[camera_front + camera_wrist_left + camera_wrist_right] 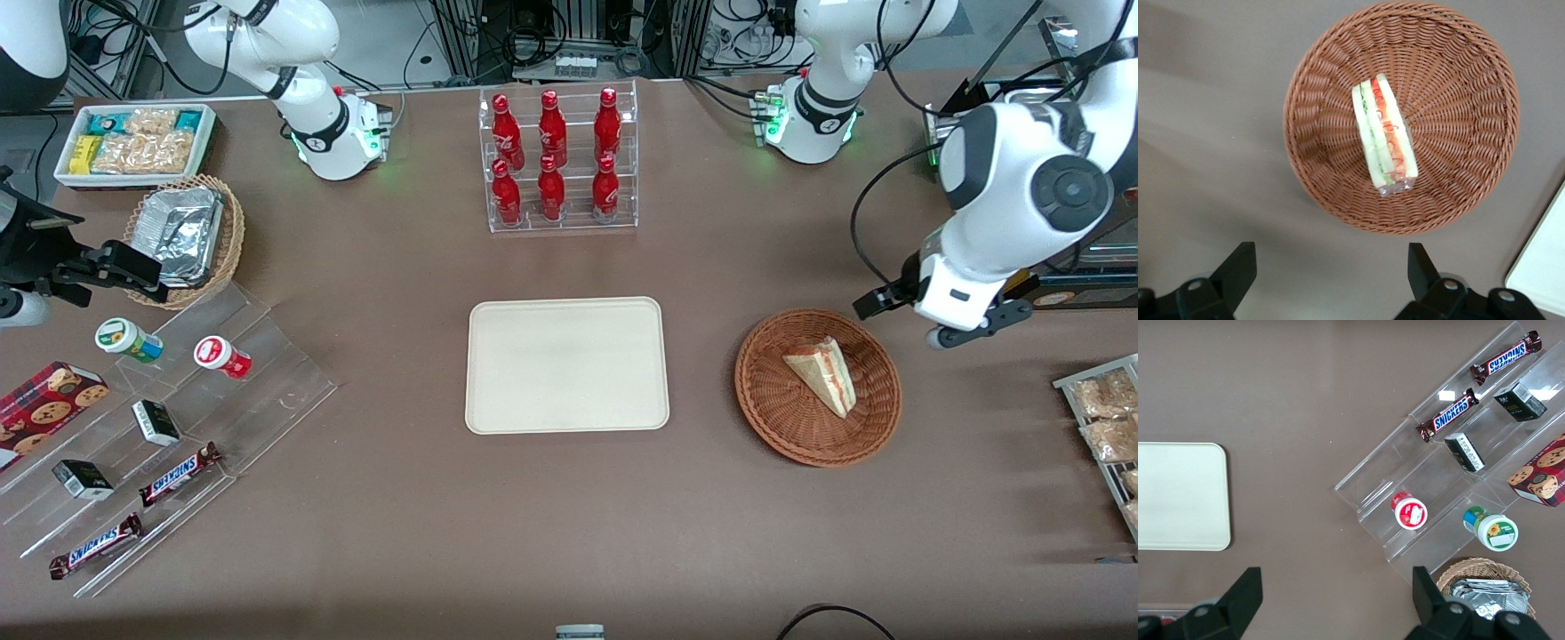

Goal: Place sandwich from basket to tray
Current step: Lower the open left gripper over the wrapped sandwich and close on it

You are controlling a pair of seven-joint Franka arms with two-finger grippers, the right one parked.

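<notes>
The sandwich [822, 373] [1383, 140], a clear-wrapped white wedge with red and green layers, lies in the middle of the round reddish-brown basket [773, 418] [1331, 193]. The cream-white tray [566, 364] [1545, 260] [1178, 497] lies flat beside the basket, toward the parked arm's end, with nothing on it. My gripper [956, 333] [1330, 257] hangs open above bare table just outside the basket's rim, toward the working arm's end and a little farther from the front camera than the sandwich. Nothing is between its fingers.
A clear rack of red bottles [558, 160] stands farther from the front camera than the tray. A stepped acrylic shelf of snacks [169, 427], a tan basket of foil containers [187, 236] and a white snack bin [133, 142] sit toward the parked arm's end. A rack of packets [1107, 418] lies near the basket.
</notes>
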